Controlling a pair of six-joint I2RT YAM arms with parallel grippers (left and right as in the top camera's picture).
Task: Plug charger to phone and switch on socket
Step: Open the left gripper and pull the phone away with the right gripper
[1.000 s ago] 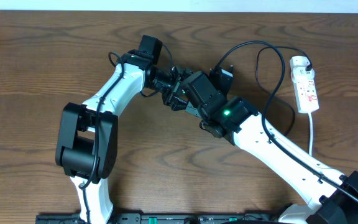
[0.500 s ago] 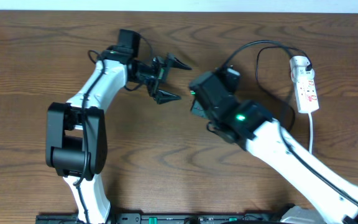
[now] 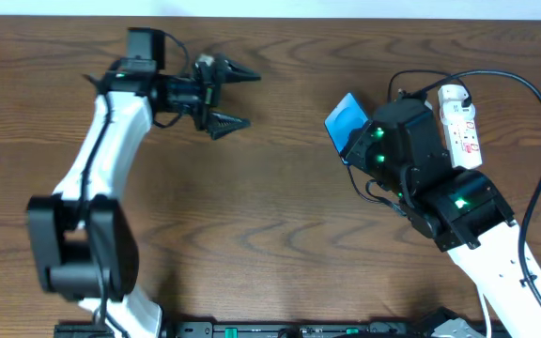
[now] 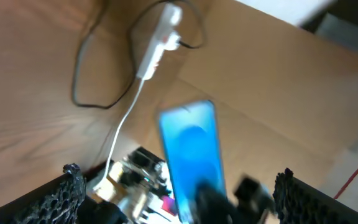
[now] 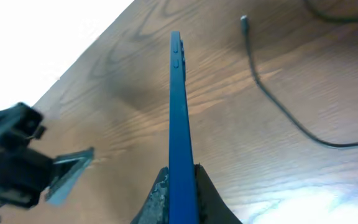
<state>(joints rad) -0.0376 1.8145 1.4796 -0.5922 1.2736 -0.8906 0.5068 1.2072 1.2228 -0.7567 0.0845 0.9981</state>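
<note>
Blue phone (image 3: 347, 120) aloft edgewise, charger tip (image 5: 244, 23) loose

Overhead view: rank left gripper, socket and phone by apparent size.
1. left gripper: its spread fingers give it the widest footprint.
2. socket: long but narrow, and close to the gripper, so this order is unsure.
3. phone: smallest patch. It is tilted, held off the table and partly hidden by the right arm.

L arm out far-left, L gripper (image 3: 253, 99) wide open; R gripper (image 5: 180, 185) clamps phone (image 5: 178, 93).
</note>
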